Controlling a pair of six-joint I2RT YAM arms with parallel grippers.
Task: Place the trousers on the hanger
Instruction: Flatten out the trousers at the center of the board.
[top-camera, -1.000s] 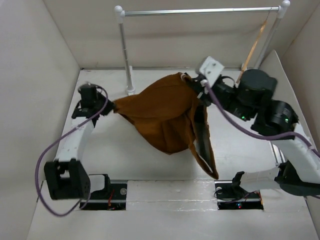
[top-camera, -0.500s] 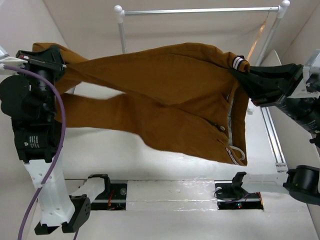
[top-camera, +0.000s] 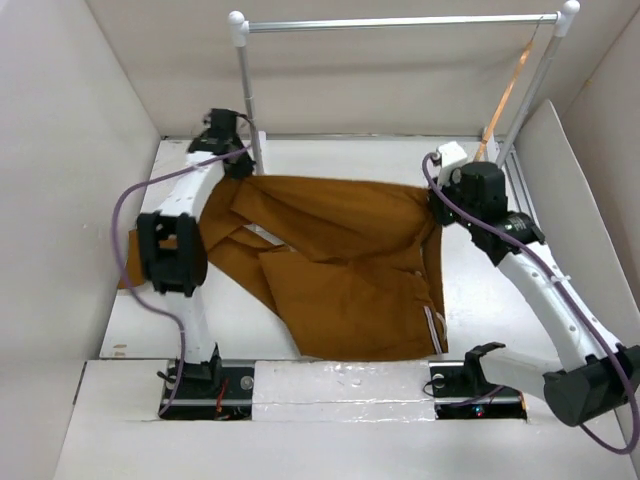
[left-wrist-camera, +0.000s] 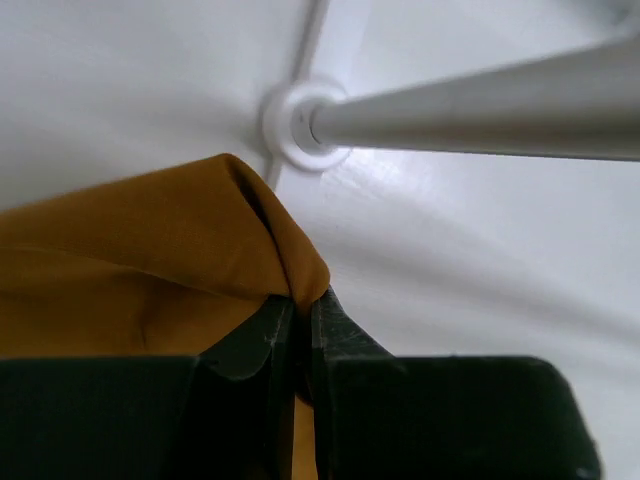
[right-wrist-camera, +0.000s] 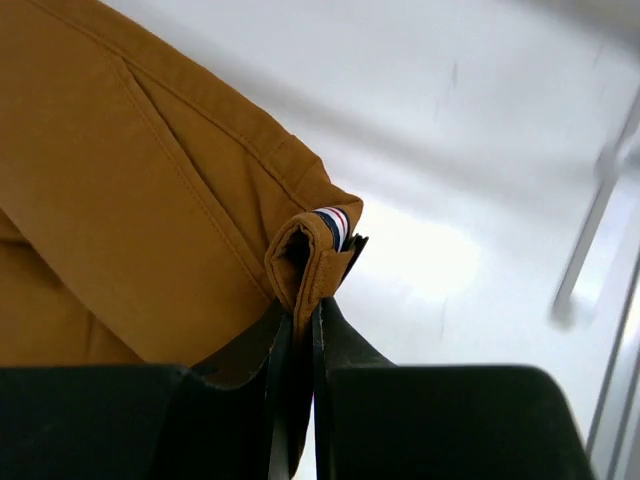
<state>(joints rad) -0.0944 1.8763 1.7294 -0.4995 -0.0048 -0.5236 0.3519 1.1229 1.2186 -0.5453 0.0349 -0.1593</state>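
- Since half a second ago both arms have come down from their high, wide stretch, and the trousers (top-camera: 340, 262), which then hung in the air between them, now hang lower over the desk (top-camera: 340, 152).
- Left hand (top-camera: 240, 166) sits at the far left of the desk, just beside the foot of the left white post (top-camera: 247, 90) of the silver rail (top-camera: 400, 21).
- In the left wrist view its fingers are pressed together on a folded corner of the rust-brown cloth, which peaks up just above the fingertips (the round white foot of the post shows right behind it).
- Right hand (top-camera: 437, 208) is well above the desk at the far right of the cloth, and its arm runs back toward the near right corner.
- In the right wrist view its fingers pinch the waistband corner, where a scrap of the striped inner waistband (right-wrist-camera: 333, 222) shows at the fold.
- Between the two hands the far edge of the trousers runs nearly straight from left to right.
- From that edge the cloth hangs in broad folds toward the near edge, with white trim showing at its near right side.
- Thin and light tan, the hanger (top-camera: 505, 95) hangs from the far right end of the rail and slants down beside the right post, apart from the trousers.
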